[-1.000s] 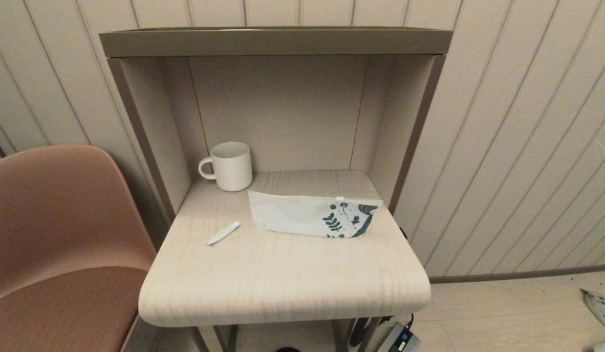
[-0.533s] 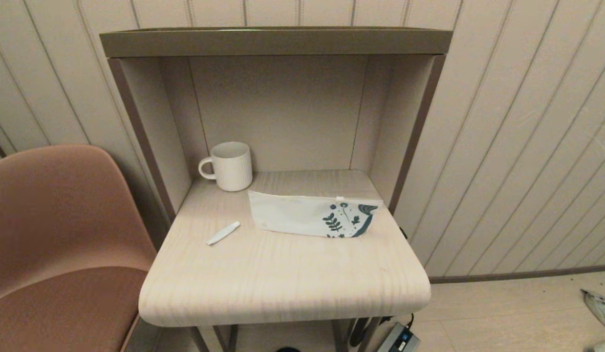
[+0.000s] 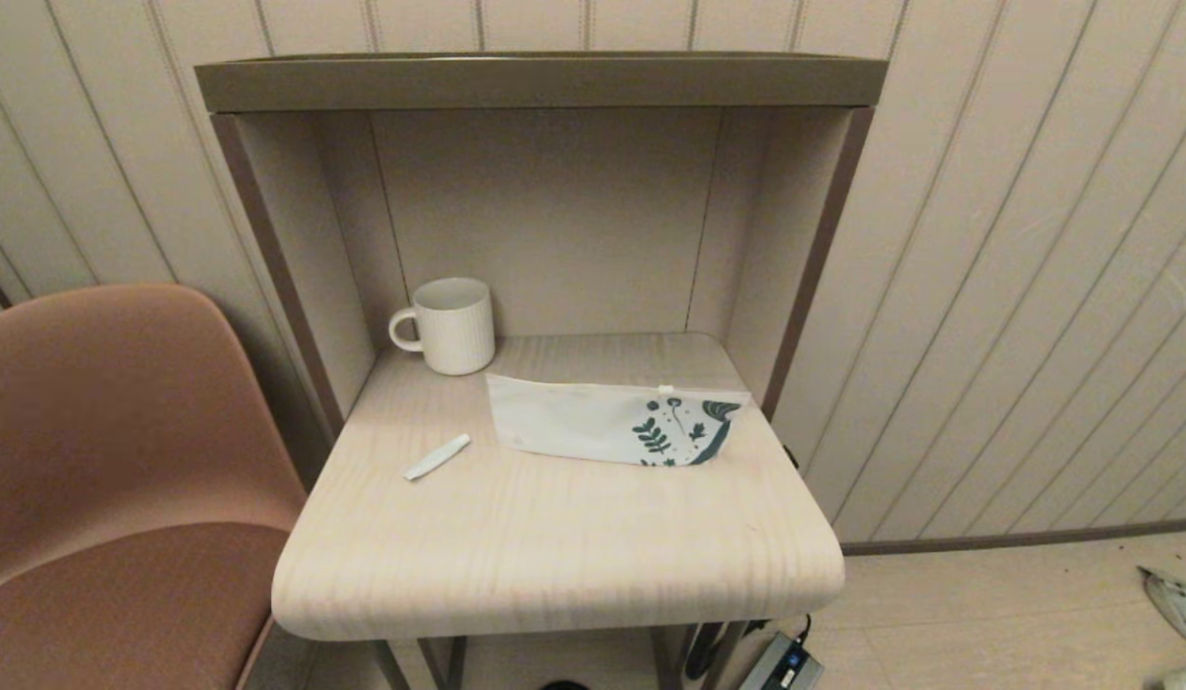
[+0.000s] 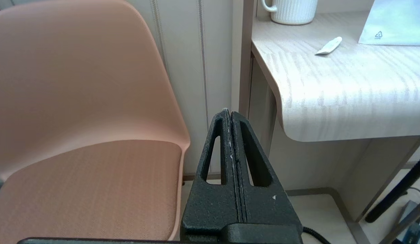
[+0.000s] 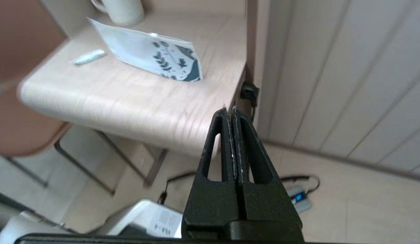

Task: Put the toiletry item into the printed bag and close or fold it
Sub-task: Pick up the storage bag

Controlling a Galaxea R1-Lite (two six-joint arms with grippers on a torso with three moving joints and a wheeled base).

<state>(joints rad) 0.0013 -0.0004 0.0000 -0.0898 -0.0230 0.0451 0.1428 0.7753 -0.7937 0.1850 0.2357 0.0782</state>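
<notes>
The toiletry item [image 3: 437,457], a slim white tube, lies flat on the left half of the pale wooden tabletop [image 3: 555,546]. To its right stands the printed bag [image 3: 612,422], upright, its teal leaf print at the right end and its small white slider on the top edge. Neither arm shows in the head view. My left gripper [image 4: 229,113] is shut and empty, low beside the chair, left of the table; the tube [image 4: 328,46] is far from it. My right gripper [image 5: 230,112] is shut and empty, below the table's front right corner, short of the bag [image 5: 152,54].
A white ribbed mug [image 3: 449,326] stands at the back left inside the open cabinet [image 3: 540,81] that encloses the table's rear. A salmon chair [image 3: 104,460] sits close on the left. Cables and a power brick [image 3: 785,666] lie on the floor under the table's right side.
</notes>
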